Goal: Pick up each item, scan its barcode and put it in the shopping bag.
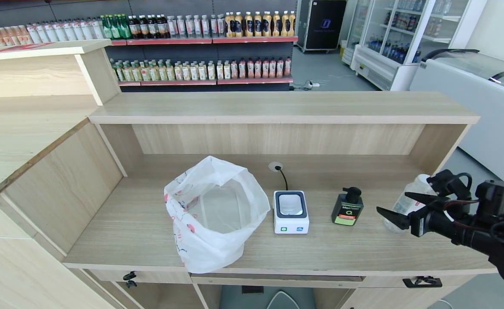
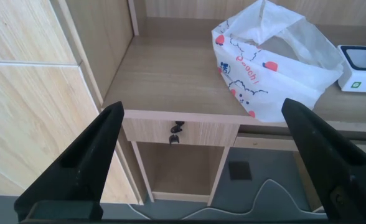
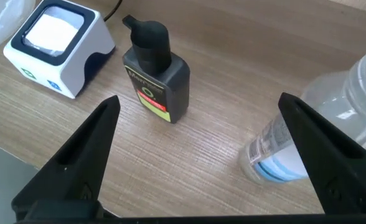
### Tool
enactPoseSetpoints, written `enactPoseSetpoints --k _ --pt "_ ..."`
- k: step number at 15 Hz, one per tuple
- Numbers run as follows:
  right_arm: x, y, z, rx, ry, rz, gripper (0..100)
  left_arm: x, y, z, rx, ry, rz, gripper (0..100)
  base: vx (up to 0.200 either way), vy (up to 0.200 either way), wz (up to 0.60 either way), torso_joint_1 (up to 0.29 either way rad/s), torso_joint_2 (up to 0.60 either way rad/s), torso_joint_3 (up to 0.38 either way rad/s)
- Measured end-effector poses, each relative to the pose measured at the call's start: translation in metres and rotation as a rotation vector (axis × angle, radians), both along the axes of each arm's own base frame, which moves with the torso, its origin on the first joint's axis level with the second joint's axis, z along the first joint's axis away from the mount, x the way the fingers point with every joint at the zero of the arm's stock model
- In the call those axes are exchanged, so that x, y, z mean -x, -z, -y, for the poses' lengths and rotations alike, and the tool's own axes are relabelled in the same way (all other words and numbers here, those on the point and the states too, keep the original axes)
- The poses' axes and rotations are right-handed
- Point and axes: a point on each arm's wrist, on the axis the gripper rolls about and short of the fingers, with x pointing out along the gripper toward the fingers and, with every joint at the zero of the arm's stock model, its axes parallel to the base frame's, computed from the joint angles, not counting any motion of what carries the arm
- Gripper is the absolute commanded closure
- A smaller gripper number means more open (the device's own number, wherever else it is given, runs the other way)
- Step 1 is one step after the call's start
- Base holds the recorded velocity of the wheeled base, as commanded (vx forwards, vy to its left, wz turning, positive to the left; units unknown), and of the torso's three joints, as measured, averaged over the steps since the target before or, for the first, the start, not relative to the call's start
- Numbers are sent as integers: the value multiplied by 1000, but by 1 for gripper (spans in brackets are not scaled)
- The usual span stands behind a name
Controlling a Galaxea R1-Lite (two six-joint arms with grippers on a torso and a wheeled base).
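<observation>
Right claw (image 1: 392,203): jaws spread wide, nothing held. It hangs above the right end of the tabletop (image 1: 127,223), touching no item. In the right wrist view the same claw (image 3: 198,99) looks down on the scanner and both bottles.

Clear plastic bottle (image 1: 408,197): nearest to the right claw, just behind it at the tabletop's right end. It has a white cap and a pale label. It stands upright.

Dark pump bottle (image 1: 347,207): upright on the tabletop, to the left of the clear bottle and apart from it, black pump head on top, a green and red label on its face.

Scanner (image 1: 291,211): a white box with a dark-framed window facing up, just beside the pump bottle on its left. A black cable (image 1: 282,177) runs from its rear to a port in the tabletop.

Shopping bag (image 1: 215,214): white with red print, mouth open upward, standing left of the scanner at the tabletop's front edge.

Left claw (image 2: 201,104): jaws wide apart, empty, positioned off the front left corner of the tabletop.
</observation>
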Motion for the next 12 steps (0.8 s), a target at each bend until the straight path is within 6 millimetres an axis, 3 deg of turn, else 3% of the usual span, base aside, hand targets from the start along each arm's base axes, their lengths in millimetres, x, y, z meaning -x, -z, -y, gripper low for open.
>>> enactPoseSetpoints --k 5,12 --pt "-16 23 -12 -11 -54 -31 0 0 0 0 0 0 0 0 0 0 0 0 0 0" --pt "-47 41 -23 -15 -113 -17 0 0 0 0 0 0 0 0 0 0 0 0 0 0"
